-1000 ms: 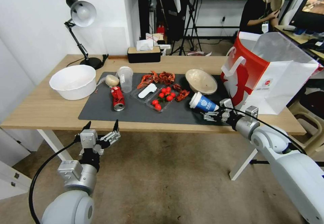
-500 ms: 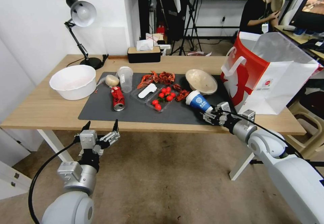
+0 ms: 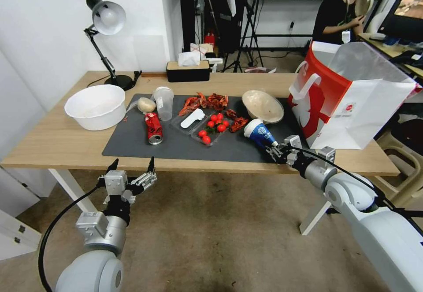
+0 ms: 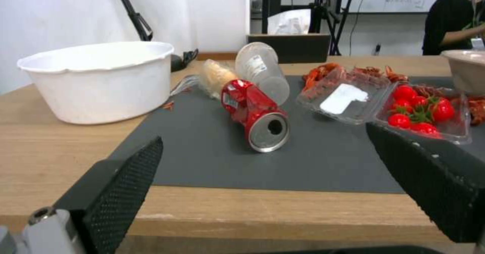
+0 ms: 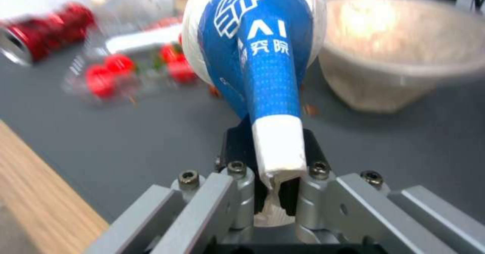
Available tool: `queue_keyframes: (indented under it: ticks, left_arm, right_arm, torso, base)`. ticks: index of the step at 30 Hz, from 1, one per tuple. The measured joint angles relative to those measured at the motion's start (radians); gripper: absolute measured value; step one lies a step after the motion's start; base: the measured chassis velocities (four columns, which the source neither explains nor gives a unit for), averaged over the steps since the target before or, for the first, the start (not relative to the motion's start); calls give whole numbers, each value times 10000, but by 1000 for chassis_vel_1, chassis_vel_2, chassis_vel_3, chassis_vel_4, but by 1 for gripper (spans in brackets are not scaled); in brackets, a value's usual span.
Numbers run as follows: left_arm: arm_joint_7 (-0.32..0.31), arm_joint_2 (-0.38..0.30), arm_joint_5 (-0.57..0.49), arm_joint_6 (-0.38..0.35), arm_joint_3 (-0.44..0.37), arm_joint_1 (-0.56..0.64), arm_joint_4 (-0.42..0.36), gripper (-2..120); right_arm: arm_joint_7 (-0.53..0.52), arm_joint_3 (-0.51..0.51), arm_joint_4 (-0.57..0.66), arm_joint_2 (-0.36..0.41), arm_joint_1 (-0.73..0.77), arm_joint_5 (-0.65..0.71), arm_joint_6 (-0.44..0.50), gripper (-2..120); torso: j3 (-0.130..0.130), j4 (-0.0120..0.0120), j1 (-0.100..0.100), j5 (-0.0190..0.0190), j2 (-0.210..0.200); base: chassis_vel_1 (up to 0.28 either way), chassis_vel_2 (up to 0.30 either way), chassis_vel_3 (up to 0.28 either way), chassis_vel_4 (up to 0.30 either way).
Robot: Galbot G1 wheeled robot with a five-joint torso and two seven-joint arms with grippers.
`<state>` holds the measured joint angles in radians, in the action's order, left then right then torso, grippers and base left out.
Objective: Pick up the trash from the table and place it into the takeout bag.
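Since a second ago the right gripper (image 3: 276, 151) has tipped the blue paper cup (image 3: 260, 133) up off the dark mat (image 3: 176, 144), pinching its crushed base just beside the beige bowl (image 3: 263, 105). It should raise the cup above the takeout bag (image 3: 348, 98) rim, which stands near the cup. In front of the table (image 3: 53, 138) edge, the left gripper (image 3: 131, 175) waits wide open.
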<state>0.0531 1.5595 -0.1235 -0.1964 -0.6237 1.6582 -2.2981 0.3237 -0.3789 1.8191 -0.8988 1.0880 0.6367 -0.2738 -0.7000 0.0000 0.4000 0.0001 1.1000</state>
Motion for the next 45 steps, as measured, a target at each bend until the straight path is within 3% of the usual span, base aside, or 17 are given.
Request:
queue_keyframes:
  ticks: [8,13,17,20,21,24,29,32,45]
  left_arm:
    - [1,-6,15,6,14,-7,26,100]
    - [3,-14,22,6,36,-10,29,100]
    - [6,-28,26,27,55,0,32,100]
    - [12,-38,30,92,68,15,44,100]
    - [12,-38,30,92,68,15,44,100]
    - [23,-55,37,191,94,28,78,100]
    - [33,-50,101,267,127,19,127,100]
    - [37,-48,132,315,134,23,145,100]
    - [48,-33,207,459,121,58,157,100]
  right_arm:
    - [282,-1025,1077,284,-235,1840,875,3]
    - [-489,-1783,1469,644,-1050,3049,1260,3]
    - [-1731,-2293,1407,906,-1748,3423,1260,3]
    - [-3849,-2511,959,1132,-2429,3473,653,3]
    - [-3849,-2511,959,1132,-2429,3473,653,3]
    - [-5598,-2527,400,1260,-2929,3473,110,3]
    - [-7075,-2257,98,1215,-3186,3511,-588,3]
    - [-7360,-2179,96,1099,-3217,3581,-862,3]
    - [-7525,-2138,26,1010,-3273,3538,-1186,50]
  torso:
    - [0,0,1,0,0]
    - [0,1,0,-1,0]
    - [0,1,0,-2,0]
    - [0,0,0,0,0]
    - [0,0,0,0,0]
    - [-1,0,1,1,0]
    - [-1,1,1,0,-1]
    - [-1,0,1,1,0]
    - [0,1,0,-1,0]
  base:
    - [0,0,0,0]
    - [0,0,0,0]
    - [0,0,0,0]
    - [0,0,0,0]
    - [0,0,0,0]
    - [0,0,0,0]
    - [0,0,0,0]
    - [0,0,0,0]
    - [0,0,0,0]
